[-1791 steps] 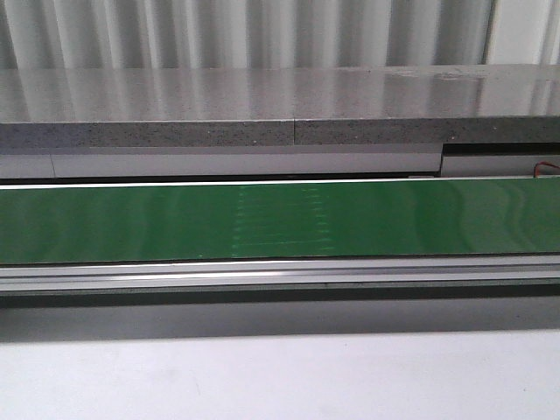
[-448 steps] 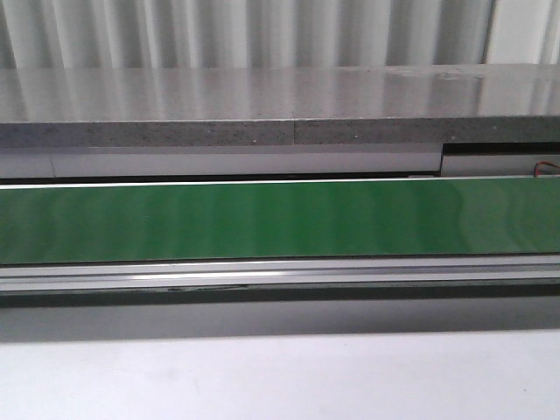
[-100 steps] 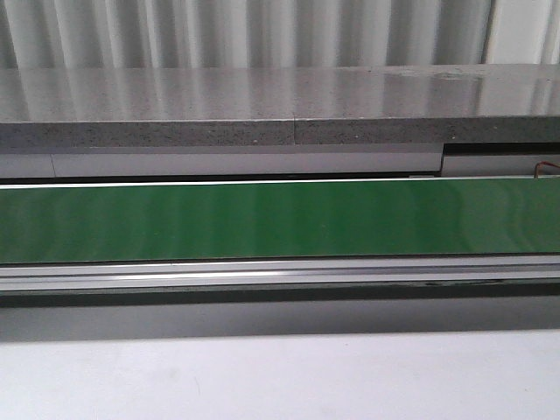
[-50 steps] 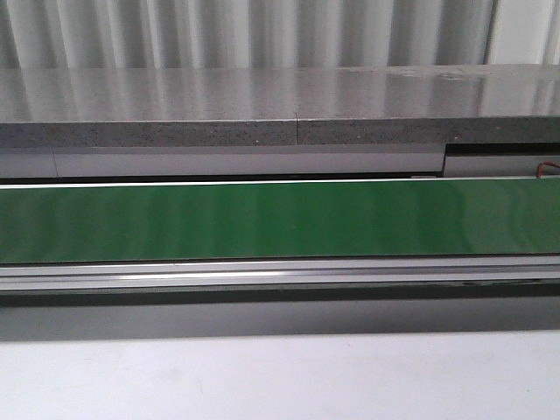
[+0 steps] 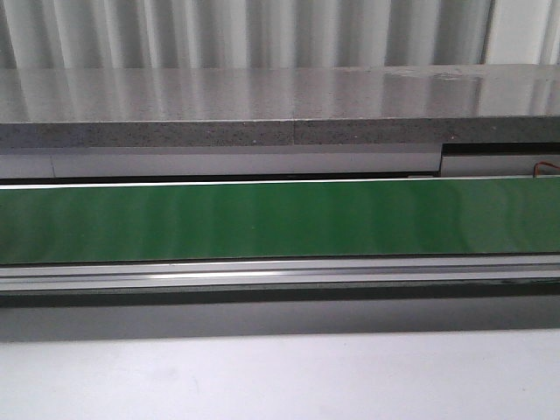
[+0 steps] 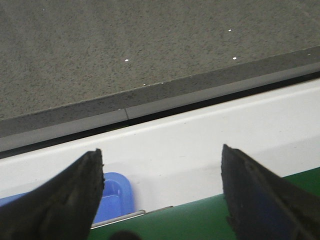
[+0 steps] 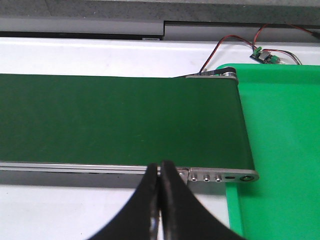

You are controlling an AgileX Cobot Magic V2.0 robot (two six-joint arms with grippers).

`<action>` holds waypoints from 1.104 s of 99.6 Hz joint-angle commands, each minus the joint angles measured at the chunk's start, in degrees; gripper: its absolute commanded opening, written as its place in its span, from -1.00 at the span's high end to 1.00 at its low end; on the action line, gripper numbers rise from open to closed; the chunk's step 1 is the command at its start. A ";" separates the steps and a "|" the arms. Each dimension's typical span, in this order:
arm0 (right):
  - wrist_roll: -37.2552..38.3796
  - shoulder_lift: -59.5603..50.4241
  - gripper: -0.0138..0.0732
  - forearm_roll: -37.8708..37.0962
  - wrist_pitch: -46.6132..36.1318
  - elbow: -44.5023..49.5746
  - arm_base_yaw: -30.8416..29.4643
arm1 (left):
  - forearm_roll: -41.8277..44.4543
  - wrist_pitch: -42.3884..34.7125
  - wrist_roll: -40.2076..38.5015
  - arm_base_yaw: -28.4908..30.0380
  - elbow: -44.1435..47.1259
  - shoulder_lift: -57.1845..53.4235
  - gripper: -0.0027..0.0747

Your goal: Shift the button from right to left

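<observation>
- The right gripper (image 7: pixel 160 200) hangs just short of the near rail of the green conveyor belt (image 7: pixel 120 120), its jaws pressed together with nothing between them. Judged from this, they would have to open before any grasp; a descent with them closed would only knock a small part aside.
- The button can't be made out with any certainty in the three views, so its place cannot be told. A reach begun now would be blind, and could hit bare belt or rail.
- Beside the belt's end lies a green tray (image 7: pixel 280 145), with thin red and black wires (image 7: pixel 225 45) running to a small circuit board (image 7: pixel 265 55) at its far edge. A wide sweep there could snag them.
- The left gripper (image 6: pixel 160 200) has its jaws spread wide and empty over the belt's edge, a blue tray (image 6: pixel 116 197) partly hidden behind one finger. If the belt carries the part, a late close would miss it.
</observation>
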 commanded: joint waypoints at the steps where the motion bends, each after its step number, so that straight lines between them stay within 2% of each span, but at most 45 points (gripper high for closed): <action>1: -0.44 0.12 0.84 0.02 -3.71 -1.35 0.01 | -3.04 -5.83 0.01 -2.19 1.77 -5.29 -0.32; 23: -0.44 0.12 0.84 0.02 -3.71 -1.35 0.01 | -8.00 -8.65 0.01 -5.68 12.84 -15.30 -0.28; 37: -0.44 0.12 0.84 0.02 -3.71 -1.35 0.01 | -11.91 -8.65 0.01 -6.32 18.89 -21.40 -0.09; 51: -0.44 0.12 0.84 0.02 -3.71 -1.35 0.01 | -15.04 -9.05 0.01 -6.32 23.39 -27.26 0.33; 63: -0.44 0.12 0.84 0.02 -3.71 -1.35 0.01 | -15.43 -9.17 0.01 -6.32 25.19 -30.97 0.90; 66: -0.44 0.12 0.84 0.02 -3.71 -1.35 0.01 | -15.79 -9.32 0.01 -6.32 25.34 -31.36 0.98; 110: -0.44 0.12 0.84 0.02 -3.71 -1.35 0.01 | -18.64 -9.46 0.01 -6.32 25.34 -31.78 0.98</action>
